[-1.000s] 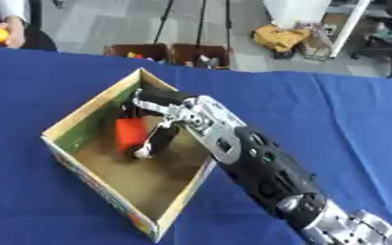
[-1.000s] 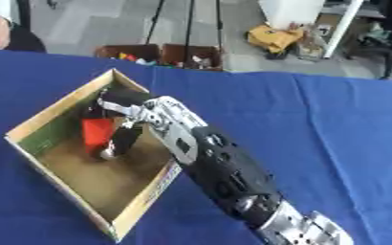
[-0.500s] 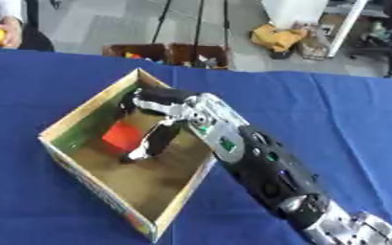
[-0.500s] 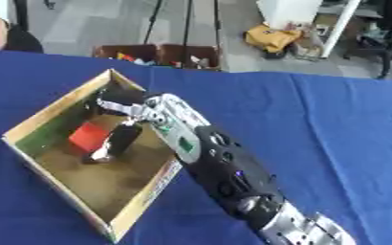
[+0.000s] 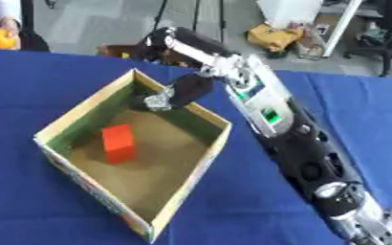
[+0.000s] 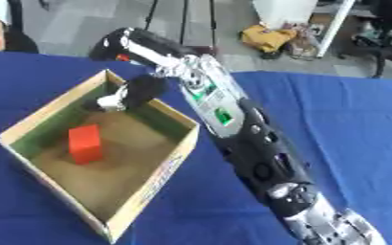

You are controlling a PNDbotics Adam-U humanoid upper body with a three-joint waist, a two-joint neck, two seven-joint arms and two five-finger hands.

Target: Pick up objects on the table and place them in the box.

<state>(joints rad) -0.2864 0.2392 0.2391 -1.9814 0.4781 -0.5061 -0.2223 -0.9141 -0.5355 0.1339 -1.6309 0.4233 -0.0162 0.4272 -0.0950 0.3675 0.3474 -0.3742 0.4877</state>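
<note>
Our right hand (image 5: 170, 95) hangs over the cardboard box's (image 5: 65, 127) far corner, fingers relaxed, holding nothing. The red block (image 5: 117, 143) lies on the box floor, toward the blue tabletop's (image 5: 32, 81) left side, so we judge it delivered.

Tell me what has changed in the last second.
The right hand has let go of the red block and lifted toward the far wall of the box. The block now lies alone on the box floor. The box stays on the blue table.
</note>
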